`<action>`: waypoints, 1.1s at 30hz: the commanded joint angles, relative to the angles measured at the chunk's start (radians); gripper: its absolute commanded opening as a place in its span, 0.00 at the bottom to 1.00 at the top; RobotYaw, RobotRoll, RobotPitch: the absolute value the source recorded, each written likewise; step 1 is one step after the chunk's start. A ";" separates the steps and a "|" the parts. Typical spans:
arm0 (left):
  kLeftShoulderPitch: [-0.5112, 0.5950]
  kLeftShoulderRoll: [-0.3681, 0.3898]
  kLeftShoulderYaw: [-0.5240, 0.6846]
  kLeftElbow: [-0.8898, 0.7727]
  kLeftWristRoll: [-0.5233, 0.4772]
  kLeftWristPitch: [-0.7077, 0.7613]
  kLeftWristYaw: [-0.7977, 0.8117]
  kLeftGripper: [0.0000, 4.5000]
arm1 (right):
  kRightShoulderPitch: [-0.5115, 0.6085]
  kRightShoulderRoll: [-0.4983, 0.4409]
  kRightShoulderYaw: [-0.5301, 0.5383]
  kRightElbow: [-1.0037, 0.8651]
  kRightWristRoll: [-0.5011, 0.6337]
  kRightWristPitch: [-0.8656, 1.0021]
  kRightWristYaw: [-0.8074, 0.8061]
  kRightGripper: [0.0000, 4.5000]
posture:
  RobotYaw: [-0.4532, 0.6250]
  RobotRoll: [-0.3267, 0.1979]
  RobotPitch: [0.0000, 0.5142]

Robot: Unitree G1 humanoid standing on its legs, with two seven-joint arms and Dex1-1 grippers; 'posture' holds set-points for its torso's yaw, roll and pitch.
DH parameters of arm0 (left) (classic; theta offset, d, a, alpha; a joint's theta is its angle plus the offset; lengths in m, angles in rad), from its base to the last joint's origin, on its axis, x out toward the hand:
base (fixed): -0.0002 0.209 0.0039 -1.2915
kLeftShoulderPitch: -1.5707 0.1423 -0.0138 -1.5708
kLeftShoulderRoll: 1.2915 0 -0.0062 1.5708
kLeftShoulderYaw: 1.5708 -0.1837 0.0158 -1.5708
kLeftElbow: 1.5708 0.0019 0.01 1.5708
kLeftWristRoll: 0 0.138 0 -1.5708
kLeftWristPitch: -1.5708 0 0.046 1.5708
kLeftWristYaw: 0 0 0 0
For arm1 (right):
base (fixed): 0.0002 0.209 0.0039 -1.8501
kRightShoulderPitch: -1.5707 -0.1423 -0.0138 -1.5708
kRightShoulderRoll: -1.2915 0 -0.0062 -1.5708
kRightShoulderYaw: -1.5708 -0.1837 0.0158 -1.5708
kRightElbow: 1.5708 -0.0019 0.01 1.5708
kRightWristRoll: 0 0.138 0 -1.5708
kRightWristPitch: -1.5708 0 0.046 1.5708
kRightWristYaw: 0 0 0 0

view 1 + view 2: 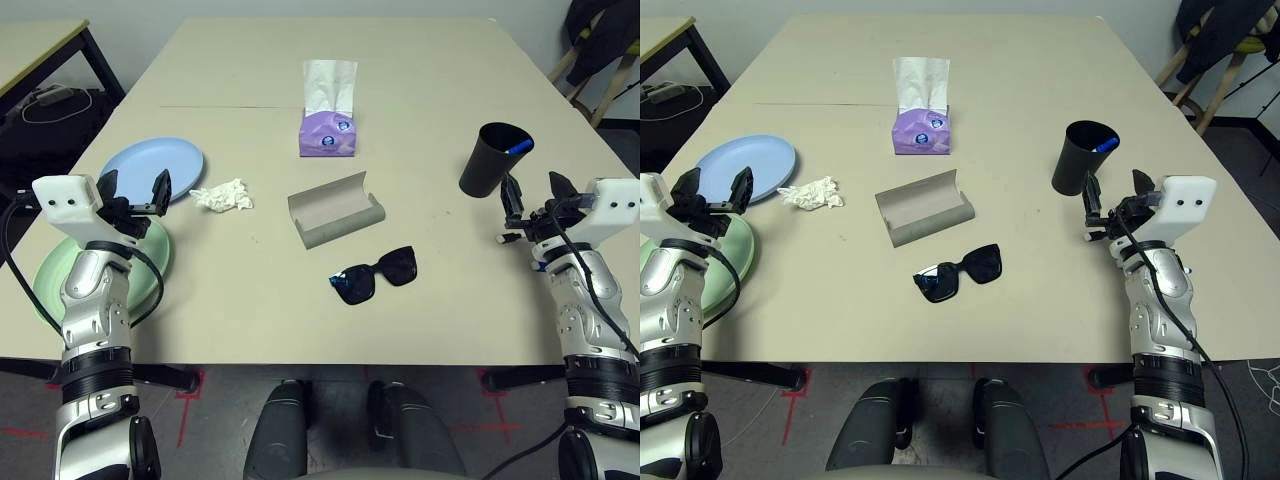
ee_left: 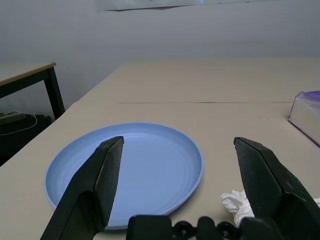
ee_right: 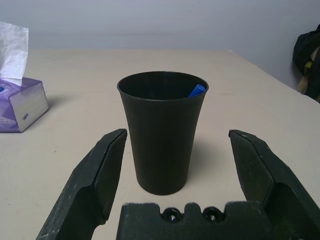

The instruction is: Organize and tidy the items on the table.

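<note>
A: Layout on the beige table [image 1: 450, 290]?

B: Grey glasses case [image 1: 336, 209] lying open near centre, hinge side toward the far edge. Black sunglasses [image 1: 374, 275] just in front of it, folded, apart from the case. Crumpled white tissue wad [image 1: 223, 196] to the left of the case, just beside the light blue plate [image 1: 152, 167] but not on it. Pale green plate [image 1: 52, 285] nearer the front left edge, partly hidden under the left forearm; whether the two plates touch, cannot tell. Purple tissue box [image 1: 328, 131] upright behind the case, one white sheet sticking up. Black cup [image 1: 492, 158] standing at right, something blue [image 1: 517, 148] leaning inside against the rim.

A: Left gripper [image 1: 133, 190]?

B: Raised above the table at the near edge of the blue plate. Jaws spread wide, empty. Seen from the wrist, blue plate [image 2: 125, 175] framed between the two fingers [image 2: 97, 185], tissue wad off to one side.

A: Right gripper [image 1: 532, 192]?

B: Held above the table just short of the black cup, aimed at it. Jaws spread wide, nothing pinched. From the wrist, cup [image 3: 162, 132] centred between the fingers [image 3: 100, 175], not touching either.

A: Surroundings?

B: Thin seam across the table behind the blue plate. Dark-legged side table [image 1: 40, 45] at far left.
</note>
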 commanded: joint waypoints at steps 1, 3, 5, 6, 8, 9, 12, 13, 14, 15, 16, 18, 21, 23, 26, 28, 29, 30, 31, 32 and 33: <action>0.005 0.007 -0.001 0.023 -0.008 -0.005 -0.010 1.00 | 0.020 -0.003 -0.021 0.009 0.008 -0.006 -0.005 0.99 | 0.49 0.62 0.25; 0.004 0.010 -0.001 0.026 -0.008 -0.002 -0.015 1.00 | 0.028 -0.005 -0.026 0.007 0.006 -0.006 -0.014 0.99 | 0.49 0.62 0.25; 0.001 0.009 -0.002 0.029 -0.008 -0.001 -0.017 1.00 | 0.031 -0.006 -0.027 0.005 0.007 -0.006 -0.016 0.99 | 0.49 0.62 0.25; 0.000 0.009 -0.002 0.030 -0.009 -0.002 -0.017 1.00 | 0.031 -0.007 -0.028 0.006 0.007 -0.006 -0.016 0.99 | 0.49 0.62 0.25; -0.002 0.008 -0.004 0.033 -0.009 -0.001 -0.018 1.00 | 0.031 -0.012 -0.028 0.005 0.009 -0.006 -0.007 0.99 | 0.49 0.62 0.25; -0.002 0.008 -0.005 0.034 -0.009 -0.001 -0.019 1.00 | 0.031 -0.016 -0.027 0.004 0.013 -0.005 0.002 0.99 | 0.49 0.62 0.25; -0.003 0.008 -0.008 0.039 -0.010 0.002 -0.026 1.00 | 0.024 -0.027 -0.016 -0.001 0.029 0.011 0.043 0.99 | 0.48 0.62 0.24; -0.004 0.008 -0.009 0.041 -0.011 0.005 -0.031 1.00 | 0.022 -0.029 -0.013 -0.002 0.033 0.017 0.051 0.99 | 0.48 0.62 0.25; -0.003 0.008 -0.011 0.042 -0.014 0.008 -0.039 1.00 | 0.020 -0.032 -0.011 -0.002 0.034 0.023 0.057 0.99 | 0.48 0.62 0.25; -0.001 0.008 -0.011 0.040 -0.018 0.012 -0.047 1.00 | 0.018 -0.035 -0.008 -0.001 0.036 0.026 0.067 0.99 | 0.48 0.62 0.25; 0.000 0.008 -0.012 0.039 -0.023 0.015 -0.056 1.00 | 0.015 -0.038 -0.006 0.000 0.039 0.031 0.076 0.99 | 0.48 0.62 0.25; 0.002 0.009 -0.012 0.034 -0.033 0.024 -0.070 1.00 | 0.012 -0.043 -0.002 0.002 0.036 0.031 0.089 0.99 | 0.48 0.62 0.25; 0.006 0.016 -0.017 0.026 -0.041 0.039 -0.096 1.00 | 0.007 -0.048 0.008 0.003 0.042 0.030 0.120 0.99 | 0.49 0.62 0.25; 0.008 0.021 -0.020 0.022 -0.045 0.048 -0.111 1.00 | 0.006 -0.057 0.025 -0.001 0.041 0.024 0.162 0.99 | 0.49 0.62 0.25; 0.013 0.031 -0.028 0.016 -0.052 0.061 -0.140 1.00 | 0.004 -0.071 0.043 -0.024 0.084 0.048 0.254 0.99 | 0.50 0.62 0.25; 0.015 0.036 -0.031 0.012 -0.063 0.075 -0.161 1.00 | 0.001 -0.090 0.066 -0.043 0.104 0.066 0.324 0.99 | 0.50 0.62 0.25; 0.017 0.039 -0.032 0.011 -0.067 0.080 -0.170 1.00 | 0.001 -0.105 0.089 -0.053 0.100 0.062 0.369 0.99 | 0.50 0.62 0.25; 0.017 0.041 -0.032 0.011 -0.069 0.082 -0.175 1.00 | -0.001 -0.120 0.114 -0.062 0.093 0.055 0.411 0.99 | 0.50 0.62 0.24; 0.017 0.043 -0.031 0.012 -0.069 0.084 -0.177 1.00 | -0.005 -0.131 0.135 -0.071 0.089 0.047 0.448 0.99 | 0.50 0.62 0.25; 0.018 0.045 -0.030 0.012 -0.068 0.084 -0.178 1.00 | -0.013 -0.139 0.155 -0.082 0.097 0.049 0.490 0.99 | 0.50 0.62 0.25; 0.018 0.046 -0.029 0.013 -0.066 0.084 -0.177 1.00 | -0.021 -0.146 0.169 -0.089 0.105 0.055 0.521 0.99 | 0.51 0.62 0.24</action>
